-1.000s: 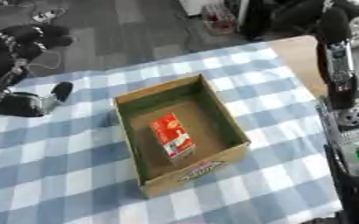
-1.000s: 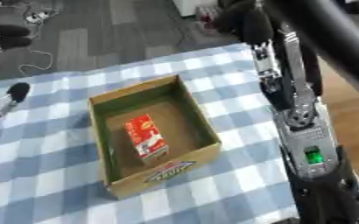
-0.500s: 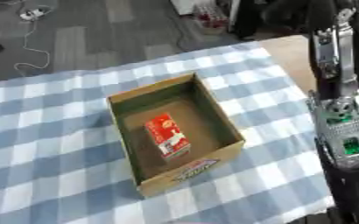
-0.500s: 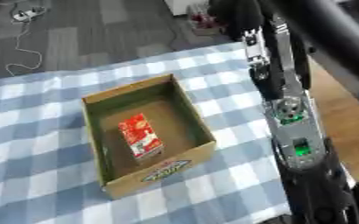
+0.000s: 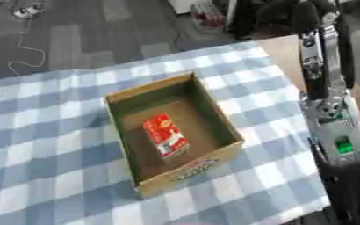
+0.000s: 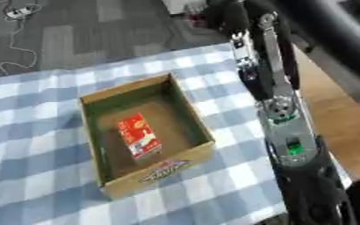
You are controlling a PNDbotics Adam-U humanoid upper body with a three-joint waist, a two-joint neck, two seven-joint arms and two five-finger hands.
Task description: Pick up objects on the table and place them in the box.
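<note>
Only the right arm shows, running down the right side of both views with a green light on its forearm; its hand is near the upper edge, its fingers partly open. No left hand appears in either view. The arm lies along the right edge of the surface, which is covered in a blue and white checked cloth, and it stays apart from the box, probably drawn back out of the way. Near the middle of the surface stands the open cardboard box, set askew to the edges. Inside, a red carton lies flat on the box floor. Nothing else shows on the cloth, so the task looks done.
</note>
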